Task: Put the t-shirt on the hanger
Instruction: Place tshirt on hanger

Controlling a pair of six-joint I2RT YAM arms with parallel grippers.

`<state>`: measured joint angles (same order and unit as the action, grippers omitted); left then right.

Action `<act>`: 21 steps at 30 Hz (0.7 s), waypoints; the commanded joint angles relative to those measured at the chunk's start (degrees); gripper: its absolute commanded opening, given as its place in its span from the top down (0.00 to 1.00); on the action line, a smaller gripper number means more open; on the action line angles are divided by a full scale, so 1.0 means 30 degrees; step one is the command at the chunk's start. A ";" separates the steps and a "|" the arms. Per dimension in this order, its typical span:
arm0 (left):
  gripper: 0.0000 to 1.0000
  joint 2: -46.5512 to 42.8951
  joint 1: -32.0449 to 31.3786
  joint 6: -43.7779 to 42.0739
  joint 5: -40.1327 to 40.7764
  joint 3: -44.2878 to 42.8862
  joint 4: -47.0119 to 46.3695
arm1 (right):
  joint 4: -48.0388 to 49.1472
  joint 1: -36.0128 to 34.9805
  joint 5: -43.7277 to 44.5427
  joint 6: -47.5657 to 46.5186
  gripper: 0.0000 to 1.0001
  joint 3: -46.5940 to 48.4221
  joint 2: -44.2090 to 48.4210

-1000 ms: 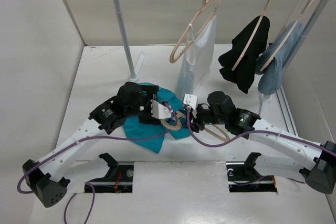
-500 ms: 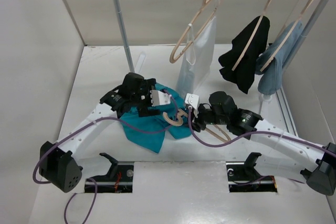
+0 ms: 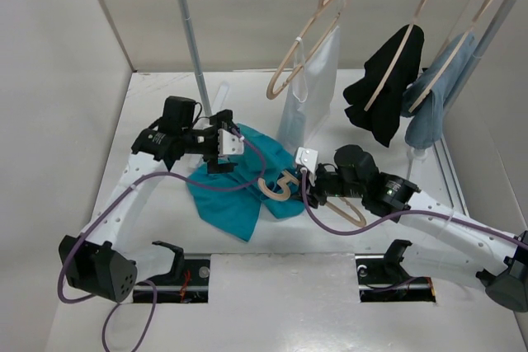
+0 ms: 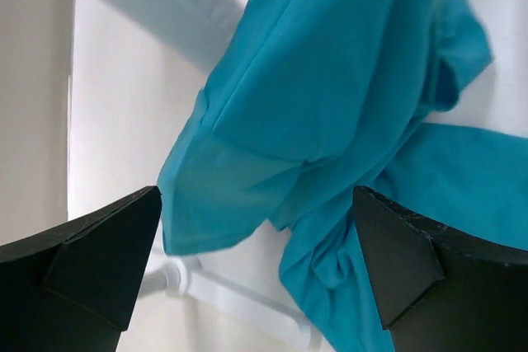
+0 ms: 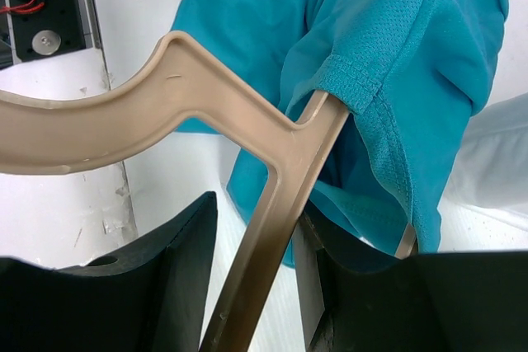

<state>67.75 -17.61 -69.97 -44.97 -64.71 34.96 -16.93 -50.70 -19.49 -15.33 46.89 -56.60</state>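
Note:
The teal t-shirt (image 3: 235, 199) lies crumpled on the white table between the arms. The pale wooden hanger (image 3: 279, 188) lies across its right side, with the hook towards the shirt. My right gripper (image 3: 311, 180) is shut on the hanger's bar just below the hook. In the right wrist view the hanger (image 5: 276, 195) runs between my fingers (image 5: 177, 278), and one arm goes into a hemmed opening of the shirt (image 5: 412, 55). My left gripper (image 3: 224, 144) is open and empty over the shirt's far left edge. In the left wrist view the shirt (image 4: 330, 96) fills the space beyond the wide-apart fingers (image 4: 99, 261).
A clothes rail crosses the back on a grey pole (image 3: 194, 47). On it hang a wooden hanger (image 3: 309, 35) with a white bag (image 3: 312, 100), a black garment (image 3: 388, 92) and grey-blue cloth (image 3: 433, 100). The rack's white foot (image 4: 235, 298) lies by the shirt.
My left gripper has drawn back from the hanger's hook a little and now sits over the shirt's edge. My right gripper keeps hold of the hanger and has barely moved.

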 commanded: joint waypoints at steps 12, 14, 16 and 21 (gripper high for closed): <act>0.00 0.1559 -0.5264 -0.0552 0.0252 -0.1256 -0.0459 | 0.0692 -0.0181 -0.0272 -0.0338 1.00 0.0189 0.0380; 0.01 0.1791 -0.5264 -0.0552 0.0633 -0.0640 -0.1277 | 0.0692 -0.0181 -0.0272 -0.0338 1.00 0.0189 0.0380; 0.08 0.2202 -0.5264 -0.0726 0.1016 -0.0464 -0.1458 | 0.0866 -0.0181 -0.0272 -0.0338 1.00 0.0189 0.0380; 0.39 0.2965 -0.5264 -0.0931 0.1426 -0.0638 -0.1489 | 0.0867 -0.0181 -0.0272 -0.0514 1.00 0.0189 0.0380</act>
<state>76.66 -33.30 -72.18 -41.17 -66.46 31.79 -17.61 -50.76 -19.92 -15.90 46.87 -56.60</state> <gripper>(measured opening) 0.627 0.456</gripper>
